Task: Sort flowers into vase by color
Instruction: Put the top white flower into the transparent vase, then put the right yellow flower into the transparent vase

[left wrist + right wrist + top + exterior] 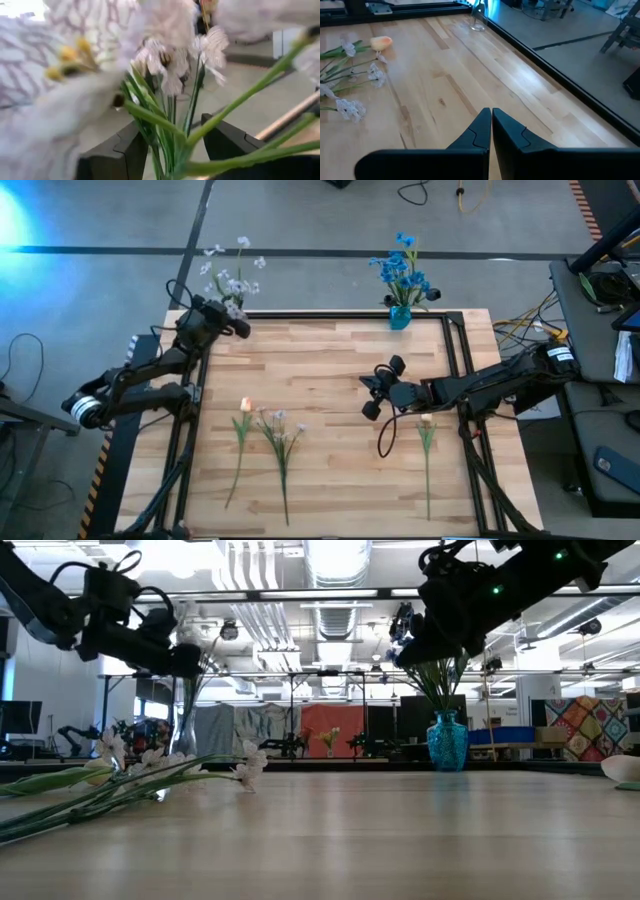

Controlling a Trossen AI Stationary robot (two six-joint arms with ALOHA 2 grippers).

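Note:
My left gripper (pixel 240 328) is open at the table's far left corner, beside the clear glass vase (pixel 185 735). The green stems (pixel 167 145) of the white-lilac flowers (pixel 232 280) in that vase run between its two fingers. My right gripper (pixel 368 388) is shut and hangs above the middle of the table, holding nothing. A blue vase (pixel 400 317) with blue flowers (pixel 403 268) stands at the far edge. Flat on the wood lie a peach tulip (pixel 245 406), a white-lilac stem (pixel 281 428) and a second peach tulip (pixel 427 421).
A black frame (pixel 455 345) borders the wooden table top. Cables (pixel 520 330) and equipment lie on the floor to the right. Bare wood stretches between the two vases and in front of my right gripper (pixel 491 117).

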